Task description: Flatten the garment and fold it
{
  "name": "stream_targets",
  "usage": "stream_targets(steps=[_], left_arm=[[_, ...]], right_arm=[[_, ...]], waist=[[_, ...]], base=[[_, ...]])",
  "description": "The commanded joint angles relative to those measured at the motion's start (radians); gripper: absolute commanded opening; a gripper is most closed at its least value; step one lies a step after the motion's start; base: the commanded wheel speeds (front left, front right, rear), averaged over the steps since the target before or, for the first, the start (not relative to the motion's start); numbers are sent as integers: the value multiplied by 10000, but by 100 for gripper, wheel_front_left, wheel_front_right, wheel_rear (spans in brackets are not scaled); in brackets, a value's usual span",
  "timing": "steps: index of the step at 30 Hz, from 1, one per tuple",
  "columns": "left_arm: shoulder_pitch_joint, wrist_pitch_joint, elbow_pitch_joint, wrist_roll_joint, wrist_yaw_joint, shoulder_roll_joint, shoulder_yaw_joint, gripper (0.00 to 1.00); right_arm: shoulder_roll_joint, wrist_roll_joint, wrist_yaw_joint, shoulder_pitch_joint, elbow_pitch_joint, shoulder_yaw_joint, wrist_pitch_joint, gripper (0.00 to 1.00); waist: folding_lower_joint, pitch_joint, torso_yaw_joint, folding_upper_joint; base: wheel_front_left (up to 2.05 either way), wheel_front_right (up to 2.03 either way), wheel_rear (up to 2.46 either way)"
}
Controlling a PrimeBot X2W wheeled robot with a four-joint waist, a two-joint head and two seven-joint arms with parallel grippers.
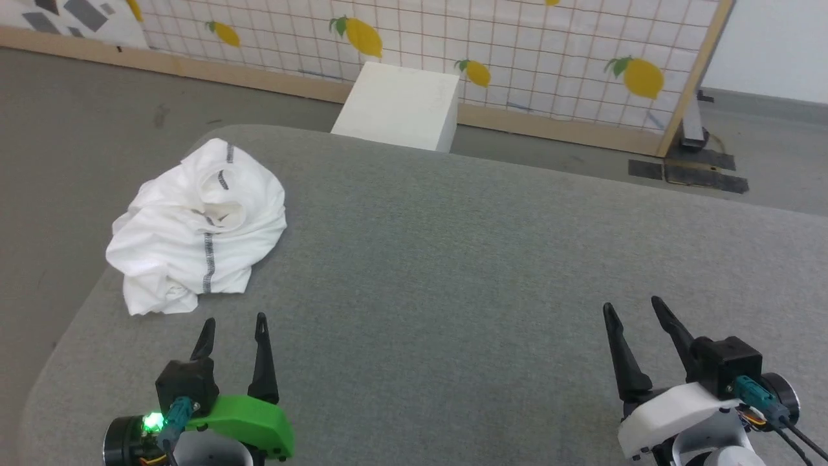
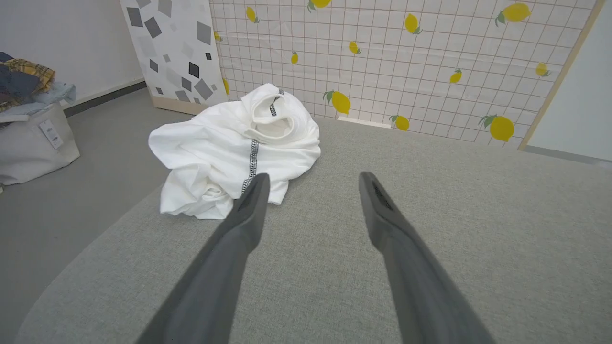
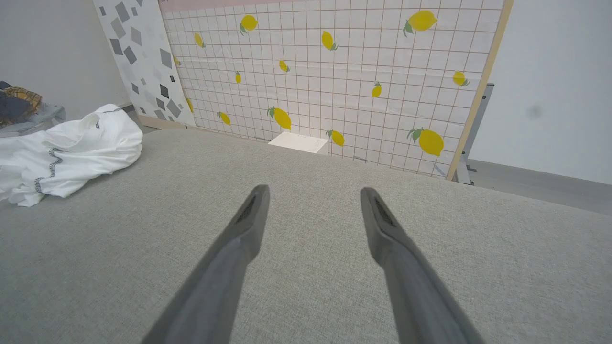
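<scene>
The garment (image 1: pixel 194 226), a white shirt with dark grey zigzag stitching, lies crumpled in a heap near the left edge of the grey padded table (image 1: pixel 453 272). In the left wrist view the garment (image 2: pixel 229 148) sits just beyond and left of the fingertips. The right wrist view has the garment (image 3: pixel 67 153) far off to the left. My left gripper (image 1: pixel 234 320) stands open a short way in front of the heap, touching nothing. My right gripper (image 1: pixel 632 305) stands open at the table's near right, far from the garment.
A rigid white box (image 1: pixel 398 107) stands on the floor behind the table, against a lemon-patterned grid screen (image 1: pixel 517 45). A pale bag with piled clothes (image 2: pixel 28 129) sits on the floor to the left. The table's left edge curves close by the garment.
</scene>
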Motion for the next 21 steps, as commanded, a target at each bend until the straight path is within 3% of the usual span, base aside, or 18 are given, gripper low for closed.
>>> stream_targets(steps=[1,21], left_arm=[[162,-93,63,-77,66,15,-14,100],[373,-507,346,-355,287,3,-51,100]], right_arm=[[2,63,-7,172,47,7,-128,100],[2,301,-10,210,368,352,-375,100]], waist=[[0,27,257,0],[0,-78,1303,0]], base=[[0,0,0],[0,0,0]])
